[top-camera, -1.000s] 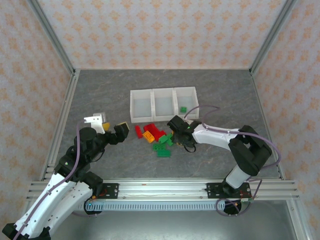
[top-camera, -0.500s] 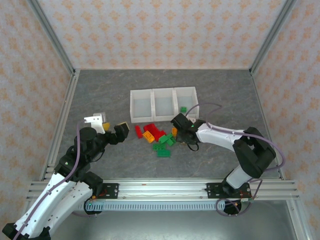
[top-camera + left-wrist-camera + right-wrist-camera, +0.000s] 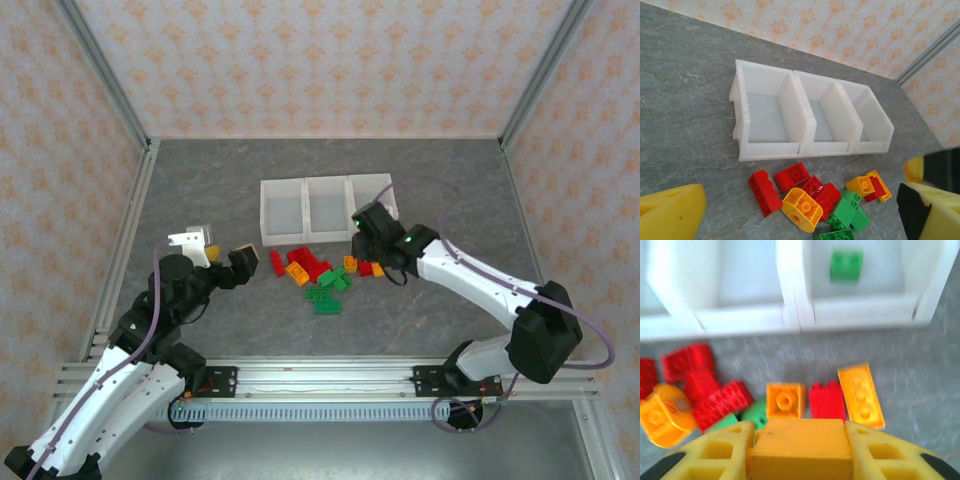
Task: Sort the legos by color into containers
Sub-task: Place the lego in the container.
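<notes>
The legos lie in a loose pile [image 3: 320, 275] of red, orange-yellow and green bricks just in front of the containers [image 3: 305, 182], three joined white bins. My right gripper [image 3: 368, 226] hovers over the front wall of the right bin, shut on an orange-yellow brick [image 3: 800, 442] that sits between its yellow fingers [image 3: 715, 452]. One green brick [image 3: 846, 265] lies in the right bin [image 3: 860, 312]. To the left of the pile, my left gripper [image 3: 243, 260] stands open with nothing in it, and its view takes in the pile [image 3: 815, 195] and the bins [image 3: 805, 147].
Metal rails edge the grey tabletop, and patterned walls close it in. Bare table lies to the left of the bins and in front of the pile. The left and middle bins [image 3: 765, 112] hold nothing.
My right gripper closed on the orange-yellow brick at the right end of the pile and carried it up toward the right bin. The left arm has not moved.
</notes>
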### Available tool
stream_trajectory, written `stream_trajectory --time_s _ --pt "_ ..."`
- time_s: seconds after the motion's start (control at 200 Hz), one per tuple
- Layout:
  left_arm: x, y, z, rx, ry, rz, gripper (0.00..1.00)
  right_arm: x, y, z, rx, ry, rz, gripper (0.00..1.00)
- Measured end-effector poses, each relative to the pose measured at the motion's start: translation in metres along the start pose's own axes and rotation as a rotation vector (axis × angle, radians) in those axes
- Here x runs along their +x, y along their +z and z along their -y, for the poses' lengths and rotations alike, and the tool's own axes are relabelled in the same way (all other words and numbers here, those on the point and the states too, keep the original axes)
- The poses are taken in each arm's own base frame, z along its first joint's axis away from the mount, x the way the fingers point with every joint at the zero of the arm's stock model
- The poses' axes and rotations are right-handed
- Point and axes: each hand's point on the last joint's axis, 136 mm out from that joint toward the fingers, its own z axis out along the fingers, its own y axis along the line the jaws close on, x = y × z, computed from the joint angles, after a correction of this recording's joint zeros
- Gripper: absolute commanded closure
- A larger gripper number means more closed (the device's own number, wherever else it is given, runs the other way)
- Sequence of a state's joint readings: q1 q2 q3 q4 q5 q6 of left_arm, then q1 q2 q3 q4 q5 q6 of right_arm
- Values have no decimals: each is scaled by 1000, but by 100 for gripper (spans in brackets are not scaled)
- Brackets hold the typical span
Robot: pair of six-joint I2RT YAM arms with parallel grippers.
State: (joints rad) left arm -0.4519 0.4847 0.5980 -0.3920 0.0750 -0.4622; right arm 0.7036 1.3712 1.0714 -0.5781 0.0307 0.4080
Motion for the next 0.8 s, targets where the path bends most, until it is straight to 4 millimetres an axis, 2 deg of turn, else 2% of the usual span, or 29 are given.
stream_trajectory --time_s 0.08,0.165,0.245,0.305,0.44,0.676,0.801 --pt "0 0 0 0 0 0 1 -36 -7 10 12 -1 66 64" --pt "0 0 0 0 0 0 1 -65 -3 28 45 7 97 66" --pt "0 0 0 0 0 0 1 -82 10 42 75 6 95 67" --pt "0 0 0 0 0 1 1 -88 22 45 83 -6 74 67" --pt "0 0 0 0 0 1 1 -88 44 31 36 -42 20 67" --pt "0 0 0 0 0 1 1 -99 60 -3 -102 -34 -19 67" --pt "0 0 0 0 0 1 1 -106 77 -24 -160 -31 -39 66"
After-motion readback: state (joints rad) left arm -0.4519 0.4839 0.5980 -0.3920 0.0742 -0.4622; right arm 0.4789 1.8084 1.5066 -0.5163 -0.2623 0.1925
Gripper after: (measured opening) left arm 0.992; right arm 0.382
